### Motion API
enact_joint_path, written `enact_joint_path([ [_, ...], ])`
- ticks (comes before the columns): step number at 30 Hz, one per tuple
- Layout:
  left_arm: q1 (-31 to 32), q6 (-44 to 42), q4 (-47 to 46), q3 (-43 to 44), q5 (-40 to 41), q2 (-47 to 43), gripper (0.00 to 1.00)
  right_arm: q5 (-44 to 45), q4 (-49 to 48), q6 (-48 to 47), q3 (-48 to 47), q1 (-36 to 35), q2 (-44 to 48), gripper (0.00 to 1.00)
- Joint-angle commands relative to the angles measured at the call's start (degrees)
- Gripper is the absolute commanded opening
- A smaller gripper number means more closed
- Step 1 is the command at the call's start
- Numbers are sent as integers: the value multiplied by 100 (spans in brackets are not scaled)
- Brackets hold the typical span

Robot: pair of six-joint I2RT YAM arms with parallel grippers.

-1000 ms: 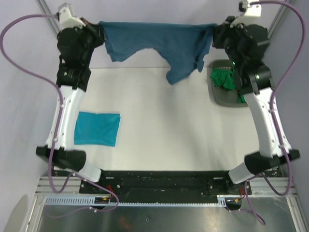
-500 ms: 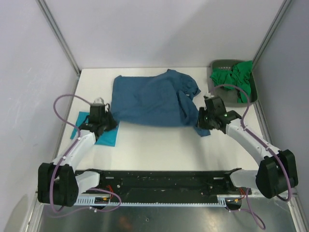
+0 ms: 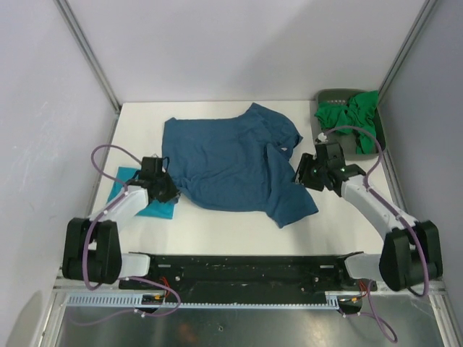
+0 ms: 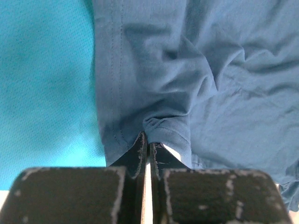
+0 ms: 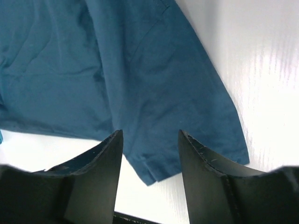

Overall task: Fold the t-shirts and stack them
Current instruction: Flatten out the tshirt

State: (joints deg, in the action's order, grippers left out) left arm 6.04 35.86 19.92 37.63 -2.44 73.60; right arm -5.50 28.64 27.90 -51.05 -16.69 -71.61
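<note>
Only the left gripper [image 4: 145, 140] pinches the blue t-shirt [image 4: 201, 70].

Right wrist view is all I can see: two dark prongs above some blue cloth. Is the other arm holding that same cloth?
Observer: Yes. The left gripper is shut on the hem of the dark blue t-shirt.
Operator: Is any other clothing around?
Observer: A turquoise t-shirt lies flat on the table's left side, beside that gripper.
Operator: Anything more?
Observer: Green t-shirts are heaped in a grey tray at the far right corner.
</note>
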Motion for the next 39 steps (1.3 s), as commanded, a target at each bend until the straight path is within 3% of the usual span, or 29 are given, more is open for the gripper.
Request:
enact_joint_path([
  [1, -34, 35, -215, 431, -144, 389, 3, -72, -821, 189, -134, -61, -776, 52],
  [11, -99, -59, -255, 741, 302, 1154, 1, 386, -1374, 504, 95, -330, -1871, 42],
  [17, -412, 277, -55, 411, 928, 1007, 1, 540, -1470, 936, 709, -451, -1602, 42],
  [28, -1247, 358, 263, 33, 1136, 391, 2, 871, -1789, 1828, 1325, -1192, -1509, 37],
  [33, -1282, 278, 311, -131, 904, 131, 2, 946, -1678, 2070, 1726, -1226, -1161, 34],
  [39, -912, 70, 313, -26, 731, -13, 1, 955, -1270, 2214, 2462, -953, -54, 34],
])
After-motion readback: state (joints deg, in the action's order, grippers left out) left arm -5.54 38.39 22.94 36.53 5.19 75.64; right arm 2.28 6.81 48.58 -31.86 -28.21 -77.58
